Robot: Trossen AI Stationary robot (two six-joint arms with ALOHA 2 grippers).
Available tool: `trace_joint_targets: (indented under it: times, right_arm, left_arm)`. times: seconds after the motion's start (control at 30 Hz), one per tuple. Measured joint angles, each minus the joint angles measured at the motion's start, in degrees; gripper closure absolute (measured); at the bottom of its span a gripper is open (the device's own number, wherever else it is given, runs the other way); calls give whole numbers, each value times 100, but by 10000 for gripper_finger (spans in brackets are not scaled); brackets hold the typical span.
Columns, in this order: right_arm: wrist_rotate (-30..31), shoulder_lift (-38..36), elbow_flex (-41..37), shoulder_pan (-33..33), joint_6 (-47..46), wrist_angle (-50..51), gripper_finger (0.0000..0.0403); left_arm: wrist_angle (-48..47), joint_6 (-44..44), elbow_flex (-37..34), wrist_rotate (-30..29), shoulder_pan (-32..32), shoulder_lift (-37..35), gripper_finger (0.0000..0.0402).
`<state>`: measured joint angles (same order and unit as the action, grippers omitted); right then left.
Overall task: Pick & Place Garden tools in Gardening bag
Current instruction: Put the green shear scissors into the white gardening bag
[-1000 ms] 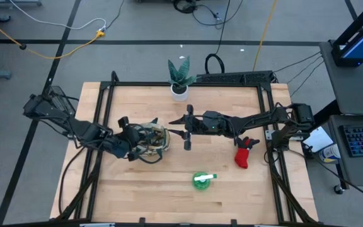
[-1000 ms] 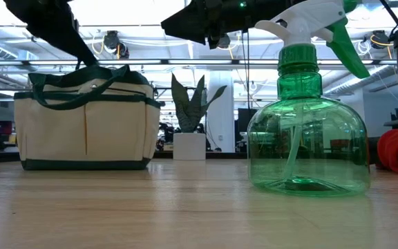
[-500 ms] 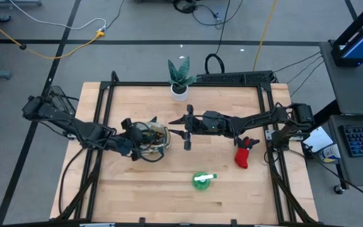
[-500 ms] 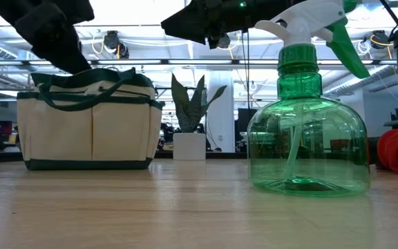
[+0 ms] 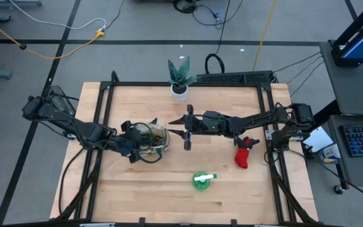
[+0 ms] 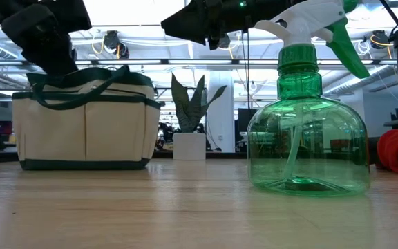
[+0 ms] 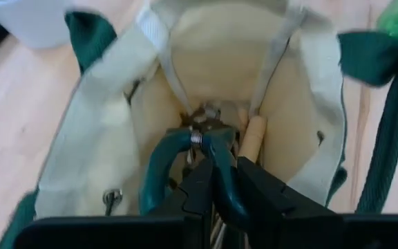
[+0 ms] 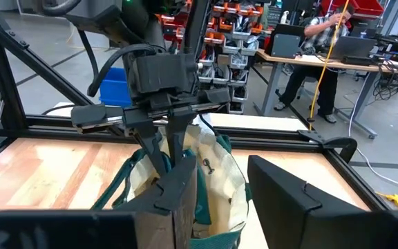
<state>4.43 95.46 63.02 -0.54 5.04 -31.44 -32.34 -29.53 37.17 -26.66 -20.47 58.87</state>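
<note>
The cream gardening bag (image 5: 150, 140) with dark green trim stands on its base left of the table's middle. My left gripper (image 7: 226, 197) reaches slanting down into its open top, shut on pruning shears (image 7: 185, 162) with dark green handles. A wooden tool handle (image 7: 254, 135) lies in the bag beside them. My right gripper (image 5: 186, 131) hovers open and level, high above the table, just right of the bag. A green spray bottle (image 5: 201, 179) stands near the front, and a red glove (image 5: 243, 154) lies to the right. My left gripper pinches one dark green handle (image 7: 221, 181) of the shears between its two fingers. The fingers come from above, slanting down through the bag's open top. The shears point head down into the bag, spring (image 7: 197, 137) below the fingers. Whether their tip touches the bag's bottom is hidden.
A green plant in a white pot (image 5: 179, 79) stands at the table's far edge, behind the bag. A black frame (image 5: 109, 101) runs round the tabletop. Bare wood lies along the near edge on both sides of the bottle.
My left gripper has sunk with the shears into the bag's open top and rolled a little. The bag's upper rim and loop handles have shifted slightly, while its base has stayed in place.
</note>
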Motion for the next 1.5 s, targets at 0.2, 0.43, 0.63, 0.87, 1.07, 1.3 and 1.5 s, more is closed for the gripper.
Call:
trace_joint_targets:
  times: [0.2, 0.43, 0.63, 0.87, 1.07, 1.3, 1.5]
  right_arm:
    - [-2, 0, 1, 0, 8, 0, 275]
    - [0, 0, 0, 0, 11, 0, 275]
    - [-1, 0, 0, 0, 11, 0, 275]
    - [-2, 0, 1, 0, 11, 0, 275]
    - [-2, 0, 0, 0, 11, 0, 275]
    - [0, 0, 0, 0, 11, 0, 275]
    - [-2, 0, 0, 0, 11, 2, 275]
  left_arm:
    - [-323, -234, 0, 195, 51, 0, 348]
    - [-428, -258, 0, 619, 338, -2, 348]
    - [-663, -274, 1, 1291, 740, 0, 343]
    - [-786, -228, 2, 1552, 1118, 0, 348]
    - [-803, -226, 0, 1706, 1285, 0, 340]
    - [-824, 11, 0, 1988, 1419, 0, 338]
    - [-824, 111, 1, 1994, 1451, 0, 337]
